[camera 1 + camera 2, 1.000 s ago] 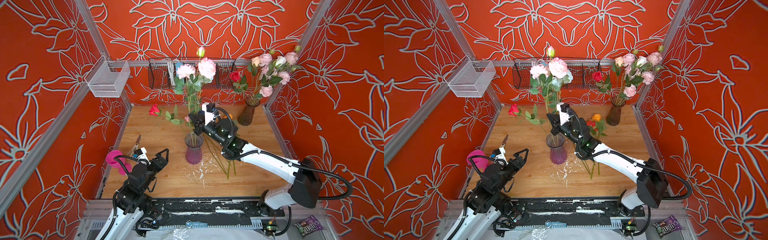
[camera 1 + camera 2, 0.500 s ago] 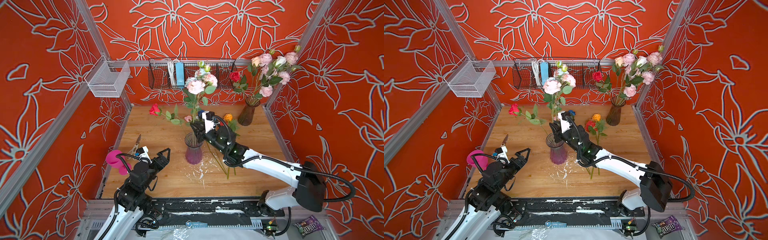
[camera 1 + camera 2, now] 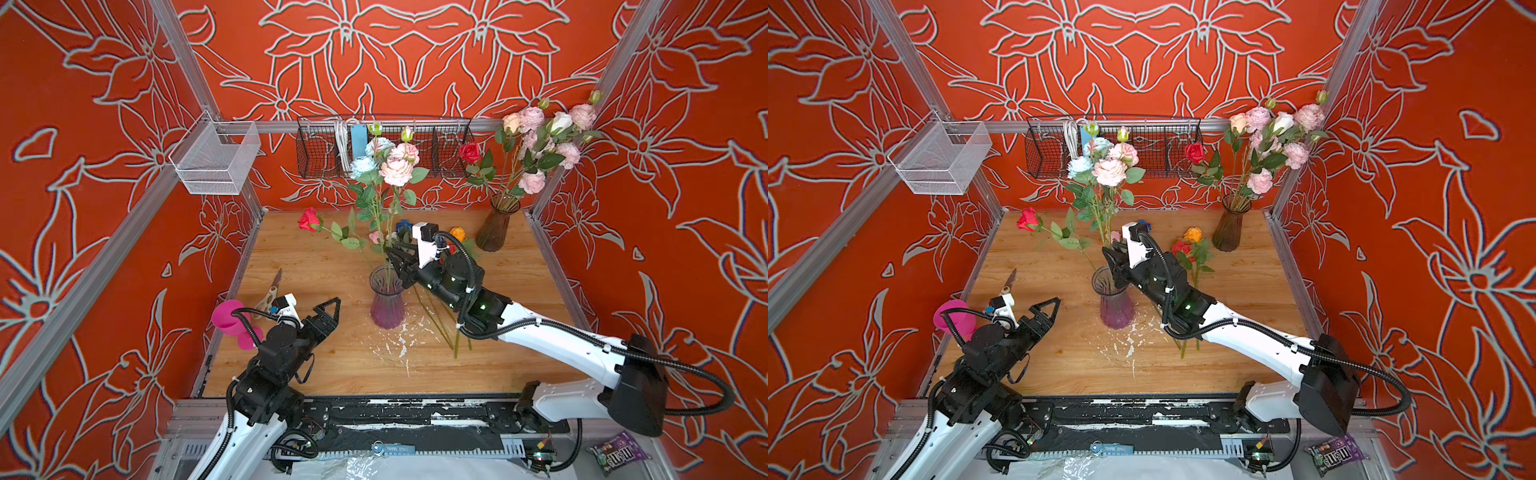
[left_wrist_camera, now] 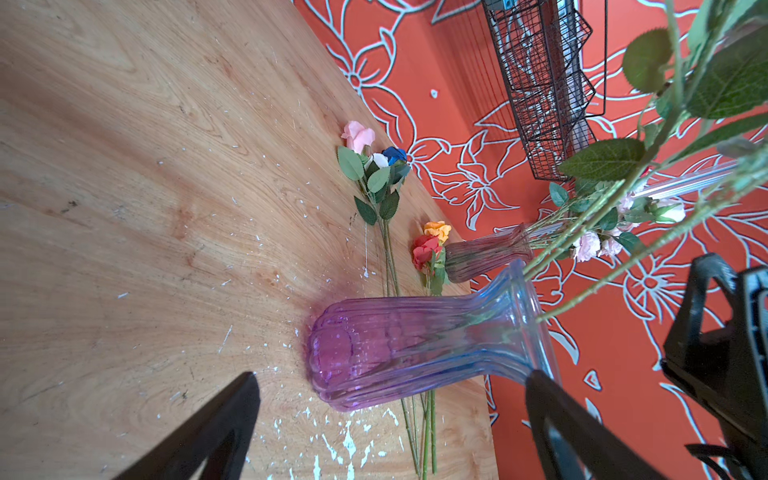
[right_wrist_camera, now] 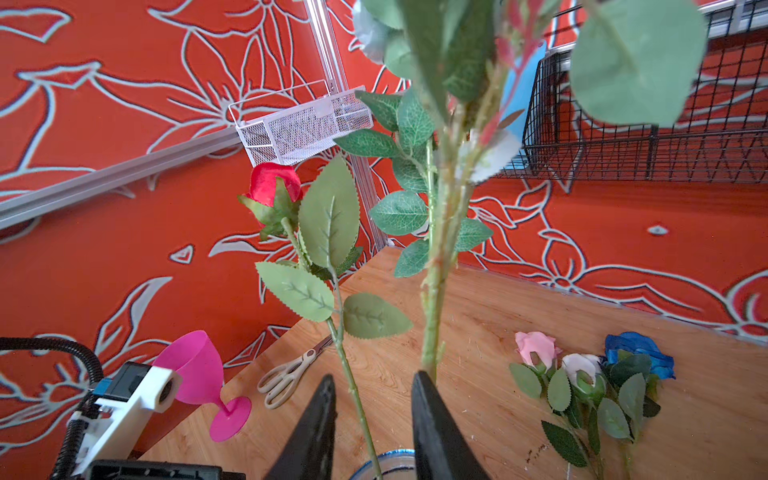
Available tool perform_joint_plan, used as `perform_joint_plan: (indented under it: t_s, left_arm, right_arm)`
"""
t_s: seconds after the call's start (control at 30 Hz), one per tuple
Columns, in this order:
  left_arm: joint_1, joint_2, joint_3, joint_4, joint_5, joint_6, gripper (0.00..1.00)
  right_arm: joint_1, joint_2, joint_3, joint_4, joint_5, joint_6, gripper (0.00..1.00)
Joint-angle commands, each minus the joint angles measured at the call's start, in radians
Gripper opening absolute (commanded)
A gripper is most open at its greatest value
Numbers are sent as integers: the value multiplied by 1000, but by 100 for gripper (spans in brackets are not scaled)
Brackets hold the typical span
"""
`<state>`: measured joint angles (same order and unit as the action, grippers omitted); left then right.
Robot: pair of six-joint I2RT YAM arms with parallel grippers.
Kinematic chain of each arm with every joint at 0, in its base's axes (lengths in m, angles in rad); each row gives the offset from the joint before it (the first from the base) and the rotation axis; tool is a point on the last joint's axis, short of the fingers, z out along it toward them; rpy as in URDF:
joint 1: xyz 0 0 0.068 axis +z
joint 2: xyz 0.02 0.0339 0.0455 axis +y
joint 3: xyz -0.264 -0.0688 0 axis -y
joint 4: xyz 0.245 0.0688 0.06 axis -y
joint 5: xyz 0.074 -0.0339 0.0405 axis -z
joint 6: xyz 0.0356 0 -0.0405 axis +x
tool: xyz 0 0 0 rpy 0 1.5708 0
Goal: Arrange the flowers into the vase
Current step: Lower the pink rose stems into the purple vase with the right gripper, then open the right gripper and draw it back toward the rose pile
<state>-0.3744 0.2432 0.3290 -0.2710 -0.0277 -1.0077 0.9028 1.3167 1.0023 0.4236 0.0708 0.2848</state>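
1. Found the purple vase (image 3: pixel 387 300) upright at the middle of the wooden table (image 3: pixel 332 365).
2. Noted in it a tall, nearly upright spray of pale pink blooms (image 3: pixel 397 171) and pale-blue blooms (image 3: pixel 364 164), plus a red rose (image 3: pixel 308 219) leaning out to the far left.
3. Located the right gripper (image 5: pixel 374 376) just above the vase's rim on its right side, jaws parted, the red rose's thin stem running through the gap and the spray's thick stem just beyond one fingertip (image 5: pixel 419 376), neither stem pinched.
4. Located the left gripper (image 4: pixel 390 379) near and left of the vase, aimed at it but apart from it, jaws spread wide, closed on nothing.
5. Recorded flat on the table, heads just beyond the vase: a pink rose (image 5: pixel 536 347), a white rose (image 5: pixel 579 365) and a blue rose (image 5: pixel 638 349), their stems passing the vase's right side.
6. Recorded further right, also flat: an orange rose (image 3: pixel 1192 235) and a second red rose (image 3: pixel 1181 248), beside a brown vase (image 3: pixel 496 226).
7. Noted in the brown vase, at the far right corner, a separate pink bunch (image 3: pixel 540 137).
8. Noted scissors (image 3: pixel 268 293) and a pink goblet (image 3: pixel 228 318) at the left edge.
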Motion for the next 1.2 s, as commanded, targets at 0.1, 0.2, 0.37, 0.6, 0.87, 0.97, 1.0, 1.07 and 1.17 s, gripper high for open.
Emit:
perform_joint_plan:
  t_s: [0.1, 0.2, 0.37, 0.6, 0.87, 0.97, 1.0, 1.07, 1.17]
  left_arm:
    - [-4, 3, 45, -27, 8, -2, 99]
    - [-4, 4, 51, -39, 9, -5, 99]
    - [-4, -7, 34, -46, 8, -14, 99]
    - [-4, -24, -37, -36, -7, -81, 100]
    - [-4, 98, -122, 154, 86, -160, 93]
    - [-4, 183, -99, 174, 119, -140, 93]
    - [-4, 214, -93, 189, 129, -135, 93]
    - [-4, 272, -84, 215, 147, -133, 93]
    - [-6, 381, -83, 285, 165, -167, 92]
  right_arm:
    - [7, -30, -2, -53, 6, -8, 34]
    - [6, -43, 5, -79, -12, 10, 34]
    - [13, -77, 19, -136, -52, 27, 34]
    - [41, -211, -15, -168, -64, -2, 35]
    - [-55, -396, -157, -412, 123, -12, 29]
    - [-222, -395, -224, -473, -11, 74, 24]
    - [-267, -376, -242, -477, -54, 85, 23]
    - [-326, -305, -237, -510, -109, 83, 23]
    - [-397, -144, -166, -576, -191, 85, 23]
